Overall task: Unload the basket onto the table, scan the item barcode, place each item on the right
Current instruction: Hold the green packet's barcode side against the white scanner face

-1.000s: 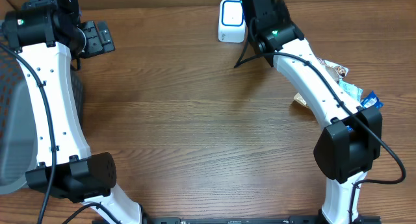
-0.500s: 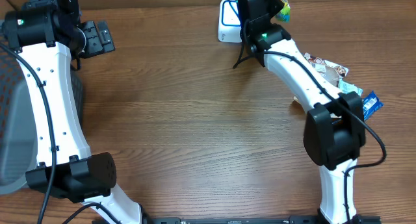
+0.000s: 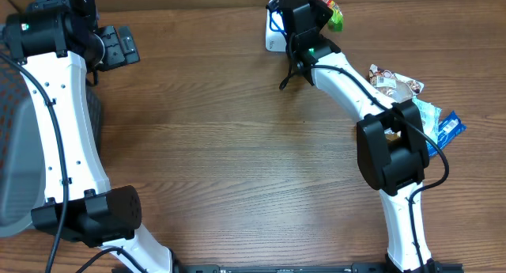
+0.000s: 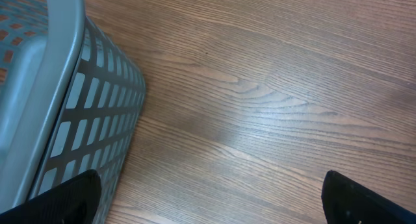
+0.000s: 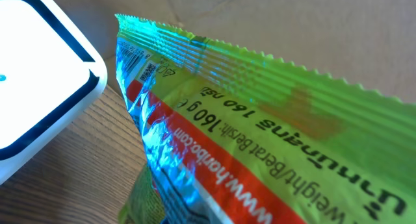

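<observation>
A green and red snack bag fills the right wrist view, its serrated top edge close to the white scanner at the left. Blue light glints on the foil near a small printed code. From overhead, my right gripper is at the table's far edge, over the scanner. It is shut on the bag, which sticks out to its right. The fingers themselves are hidden by the bag. My left gripper is open over bare wood, far left.
A grey slotted basket stands at the left edge, right beside my left gripper. It also shows in the overhead view as the basket. Several more packets, one of them blue, lie at the right behind my right arm.
My right arm has swung left along the far edge, bringing the green bag down beside and over the scanner. The left arm has not moved.
</observation>
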